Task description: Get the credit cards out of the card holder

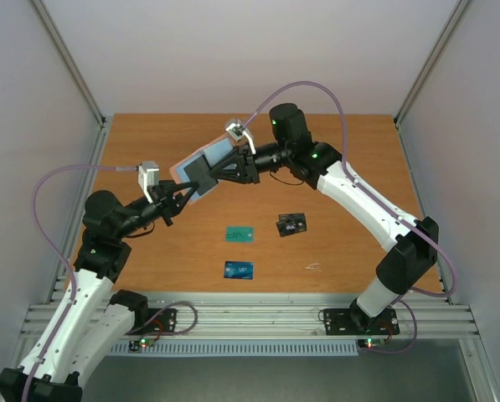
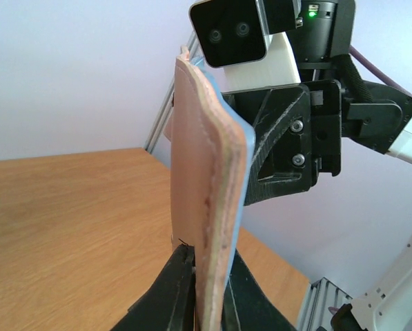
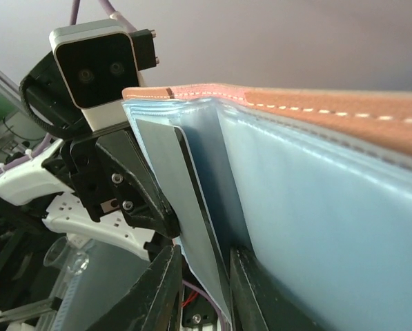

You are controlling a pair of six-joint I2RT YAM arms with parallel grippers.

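The card holder (image 1: pixel 214 153) hangs in the air over the back middle of the table, tan-pink outside (image 2: pixel 202 172) and light blue inside (image 3: pixel 316 207). My left gripper (image 1: pixel 181 195) is shut on its lower edge (image 2: pixel 209 261). A dark card (image 1: pixel 201 173) sticks out of a pocket (image 3: pixel 165 162). My right gripper (image 1: pixel 219 172) straddles that card's edge (image 3: pixel 204 254), its jaws still a little apart and wider than the thin card. Four credit cards lie flat on the table: one green (image 1: pixel 239 234), two black with white marks (image 1: pixel 291 224) and one dark blue (image 1: pixel 239 270).
White walls stand close at the left, back and right of the wooden table (image 1: pixel 358 167). A metal rail (image 1: pixel 258 314) with both arm bases runs along the near edge. The right arm's wrist camera (image 2: pixel 232 31) sits just behind the holder.
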